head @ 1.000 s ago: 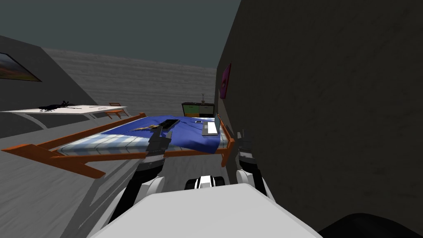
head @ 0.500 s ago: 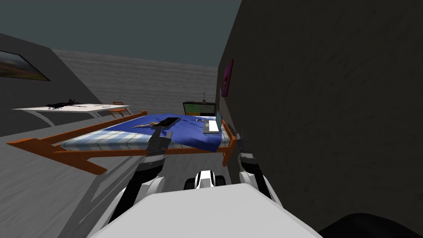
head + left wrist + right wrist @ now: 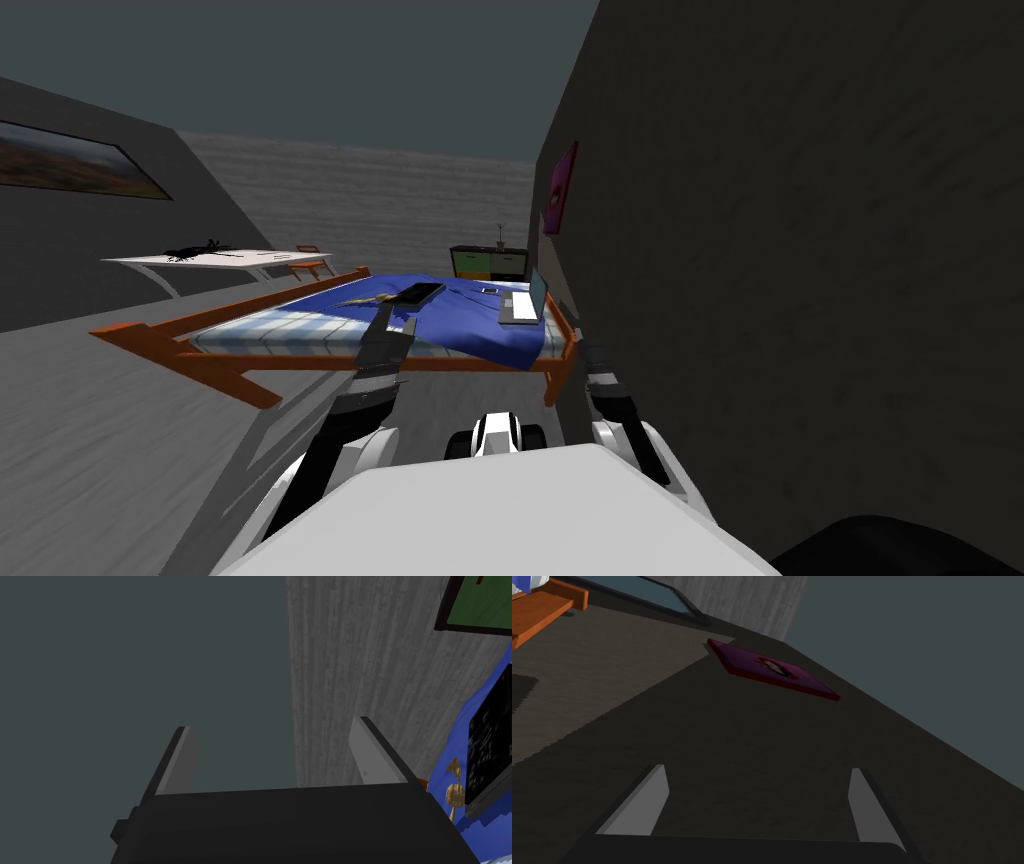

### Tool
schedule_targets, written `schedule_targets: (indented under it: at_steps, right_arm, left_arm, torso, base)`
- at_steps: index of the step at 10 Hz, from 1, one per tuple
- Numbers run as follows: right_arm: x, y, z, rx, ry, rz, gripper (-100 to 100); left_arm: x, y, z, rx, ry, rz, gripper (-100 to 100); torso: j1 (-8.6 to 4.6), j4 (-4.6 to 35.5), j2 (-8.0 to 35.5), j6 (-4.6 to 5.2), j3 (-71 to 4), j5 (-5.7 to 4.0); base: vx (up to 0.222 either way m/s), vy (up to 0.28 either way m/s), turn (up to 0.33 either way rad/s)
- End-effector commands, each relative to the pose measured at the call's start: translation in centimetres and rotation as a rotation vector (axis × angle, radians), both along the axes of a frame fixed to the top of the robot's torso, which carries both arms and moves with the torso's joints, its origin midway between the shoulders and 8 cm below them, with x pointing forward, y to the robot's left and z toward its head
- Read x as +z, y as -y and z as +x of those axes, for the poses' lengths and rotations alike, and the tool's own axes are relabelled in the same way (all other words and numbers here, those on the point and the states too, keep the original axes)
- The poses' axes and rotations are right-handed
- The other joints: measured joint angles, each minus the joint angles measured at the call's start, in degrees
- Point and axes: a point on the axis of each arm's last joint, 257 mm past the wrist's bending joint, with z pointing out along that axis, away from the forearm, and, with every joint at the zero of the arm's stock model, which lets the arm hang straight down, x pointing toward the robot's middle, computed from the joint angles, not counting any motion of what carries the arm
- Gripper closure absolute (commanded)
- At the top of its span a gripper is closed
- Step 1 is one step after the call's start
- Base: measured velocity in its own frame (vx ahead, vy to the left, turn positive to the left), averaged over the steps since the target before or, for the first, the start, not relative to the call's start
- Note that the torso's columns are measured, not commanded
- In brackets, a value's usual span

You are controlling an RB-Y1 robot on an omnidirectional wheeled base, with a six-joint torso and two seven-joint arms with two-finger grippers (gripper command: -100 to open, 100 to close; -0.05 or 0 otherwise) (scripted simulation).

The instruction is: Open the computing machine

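Approach step, I judge. The slim grey laptop (image 3: 522, 304) lies far right on the blue-blanketed orange wooden bed (image 3: 300, 361), lid seemingly partly raised. Left end effector (image 3: 272, 725) and right end effector (image 3: 758, 770) are spread, empty. Next: drive nearer, reach for the lid.

The bed frame (image 3: 300, 362) looks like orange-brown wood, smooth and matt. On the striped mattress (image 3: 270, 335) lies a blue blanket (image 3: 470, 325), soft cloth with folds at its hanging edge. The laptop (image 3: 520, 306) has a matt grey base and a faintly glossy bluish screen. The right-side wall (image 3: 800, 250) is dark, rough and matt, and the far wall (image 3: 380, 210) is grey and streaked. The left hand (image 3: 271, 725) has smooth, matt, light grey fingers (image 3: 176, 763).
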Motion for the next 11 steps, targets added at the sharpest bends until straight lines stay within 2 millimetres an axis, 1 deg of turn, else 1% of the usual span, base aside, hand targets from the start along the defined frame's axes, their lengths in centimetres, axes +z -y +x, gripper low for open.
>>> schedule_targets:
  at_steps: [1,4,6,8,11]
  right_arm:
    - [-2.1,1.3,0.4,-0.040,-0.076,-0.153,-100]
    - [-4.4,3.4,0.6,-0.097,-0.165,-0.342,-100]
    - [-5.9,5.2,0.6,-0.139,-0.226,-0.477,-100]
    - [-7.2,7.4,0.5,-0.184,-0.287,-0.617,-100]
    - [-9.0,11.3,0.2,-0.254,-0.381,-0.835,-100]
  left_arm:
    - [0.0,0.0,0.0,0.000,0.000,0.000,0]
    - [0.0,0.0,0.0,0.000,0.000,0.000,0]
    - [0.0,0.0,0.0,0.000,0.000,0.000,0]
    - [0.0,0.0,0.0,0.000,0.000,0.000,0]
    - [0.0,0.0,0.0,0.000,0.000,0.000,0]
  torso:
    - [-0.01,0.00,0.00,0.00,0.00,-0.01]
    - [-0.01,0.00,-0.02,0.00,-0.01,0.00]
    - [-0.03,-0.01,-0.02,0.01,-0.02,-0.01]
    - [-0.02,0.00,-0.01,0.00,0.00,-0.01]
    - [-0.03,0.00,-0.01,0.00,-0.01,-0.01]
  base:
    - [0.022,0.057,0.112]
    - [0.028,0.061,0.135]
    - [0.036,0.061,0.132]
    - [0.033,0.065,0.149]
    - [0.038,0.063,0.141]
